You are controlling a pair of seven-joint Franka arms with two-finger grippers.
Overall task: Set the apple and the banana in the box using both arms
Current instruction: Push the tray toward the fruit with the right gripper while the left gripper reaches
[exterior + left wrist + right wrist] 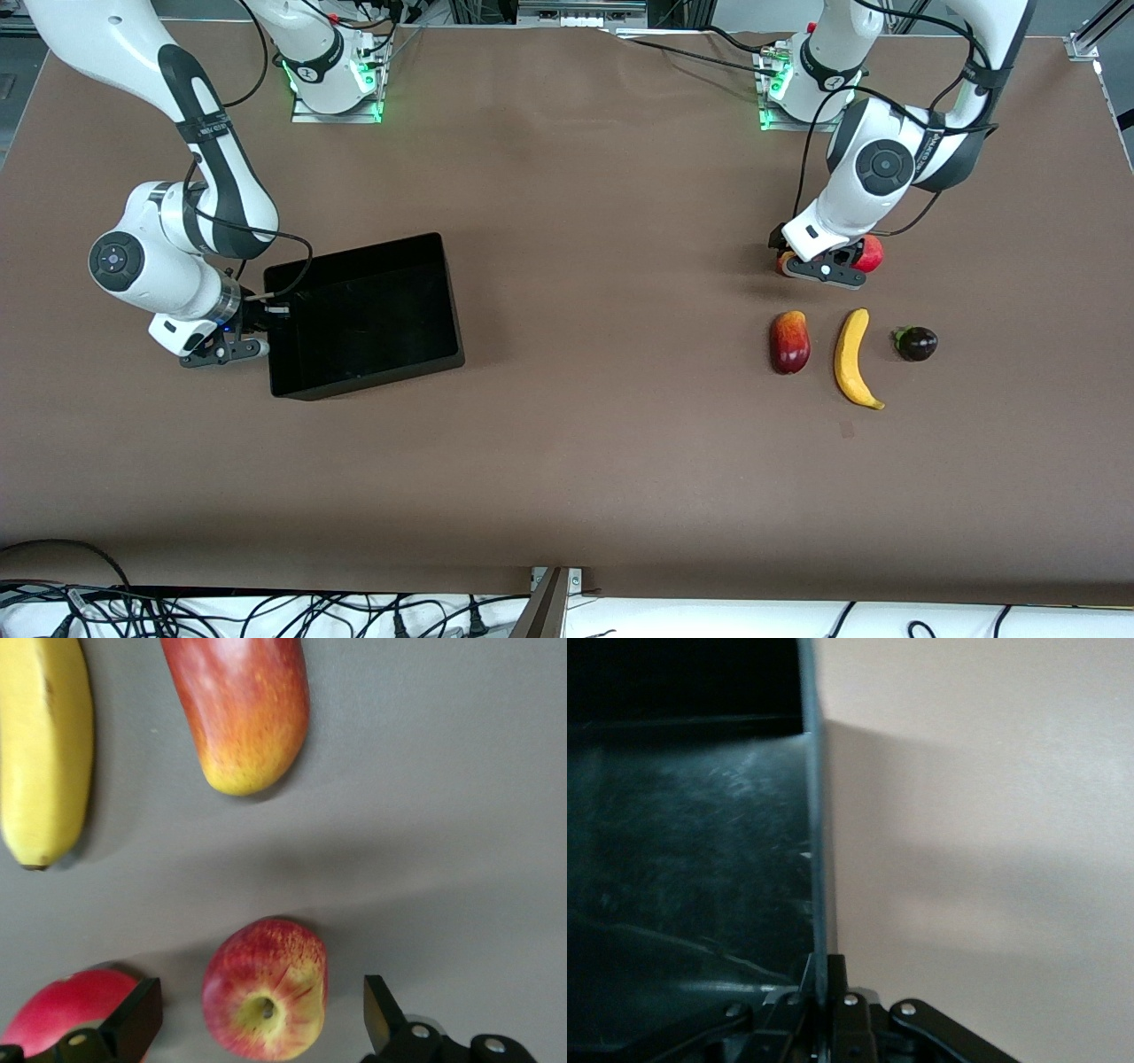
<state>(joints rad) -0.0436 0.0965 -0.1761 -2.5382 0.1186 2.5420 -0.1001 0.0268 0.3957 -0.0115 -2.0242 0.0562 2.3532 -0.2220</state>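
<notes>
Right gripper (237, 335) sits at the box (425, 257) wall on the right arm's end of the table, fingers clamped on that wall edge (818, 859), box resting on the table (585, 425). Left gripper (824, 266) is low over the apple (266, 990) toward the left arm's end, fingers (133, 1019) spread wide with the apple between them, not touching; a plain red fruit (66, 1010) sits just beside one finger. Nearer the front camera, a row: red-yellow mango-like fruit (789, 341), banana (853, 356), dark purple fruit (916, 343), all lying free on the table.
</notes>
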